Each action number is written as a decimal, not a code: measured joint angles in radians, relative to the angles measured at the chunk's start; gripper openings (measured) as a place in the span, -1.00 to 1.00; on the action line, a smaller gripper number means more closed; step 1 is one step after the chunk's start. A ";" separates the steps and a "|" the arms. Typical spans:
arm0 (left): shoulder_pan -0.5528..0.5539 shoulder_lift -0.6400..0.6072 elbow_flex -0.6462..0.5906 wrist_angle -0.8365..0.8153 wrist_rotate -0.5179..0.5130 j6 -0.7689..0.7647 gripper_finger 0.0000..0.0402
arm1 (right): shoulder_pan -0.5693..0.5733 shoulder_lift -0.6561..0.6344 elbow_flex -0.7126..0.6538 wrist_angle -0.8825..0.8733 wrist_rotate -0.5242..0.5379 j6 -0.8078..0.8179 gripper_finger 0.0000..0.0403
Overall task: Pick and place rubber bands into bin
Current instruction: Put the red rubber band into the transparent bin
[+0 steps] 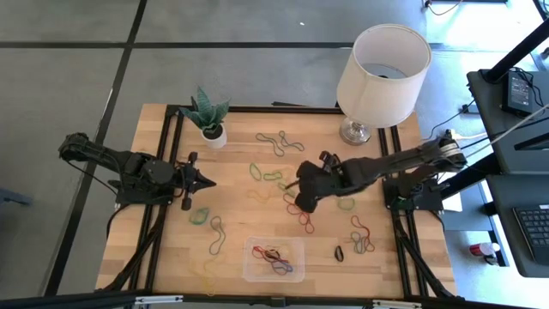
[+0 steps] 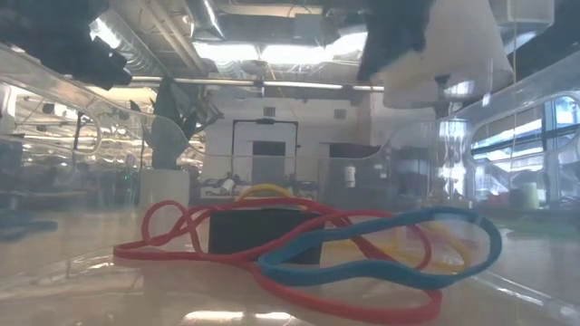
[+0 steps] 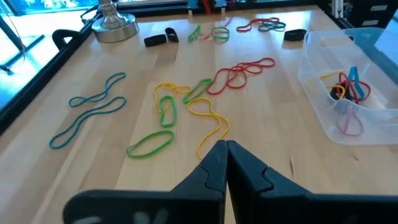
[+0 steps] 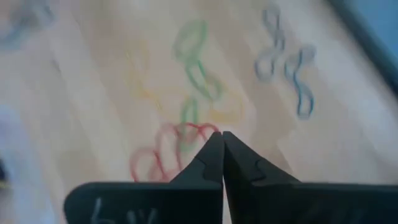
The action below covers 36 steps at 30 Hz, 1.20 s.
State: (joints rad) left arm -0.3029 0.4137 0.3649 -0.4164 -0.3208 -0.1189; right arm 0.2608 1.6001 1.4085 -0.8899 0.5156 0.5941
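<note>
Rubber bands lie flat and scattered over the wooden table: red ones, green ones, teal ones and others. The clear plastic bin stands near the table's near edge with red, blue and yellow bands inside. My right gripper is shut over mid-table; in its wrist view its shut tips hang over a red band, holding nothing that I can see. My left gripper is shut and waits at the table's left side, its tips pointing across the bands toward mid-table.
A white lamp stands at the far right corner and a small potted plant at the far edge. A black band lies right of the bin. Bare wood shows at the near left of the table.
</note>
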 joint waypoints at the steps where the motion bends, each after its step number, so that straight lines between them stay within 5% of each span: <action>1: 0.000 0.000 0.000 0.000 0.002 -0.008 -0.98 | 0.023 -0.001 0.027 0.002 0.029 0.005 -1.00; 8: 0.000 0.000 0.000 -0.002 0.032 0.004 -0.99 | 0.194 0.083 0.226 0.013 0.117 0.057 -1.00; 20: 0.000 0.000 0.000 -0.006 0.037 0.036 -0.99 | 0.320 0.492 0.728 -0.071 0.104 0.100 -1.00; 28: 0.000 0.000 0.000 -0.007 0.039 0.036 -0.97 | 0.332 0.651 0.811 -0.266 -0.139 0.335 -1.00; 36: 0.000 0.000 0.000 -0.045 0.078 0.036 -0.99 | 0.287 0.770 0.799 -0.207 -0.301 0.313 -0.98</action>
State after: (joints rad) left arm -0.3031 0.4138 0.3649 -0.4614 -0.2428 -0.0829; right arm 0.5477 2.3702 2.2074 -1.0972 0.2143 0.9067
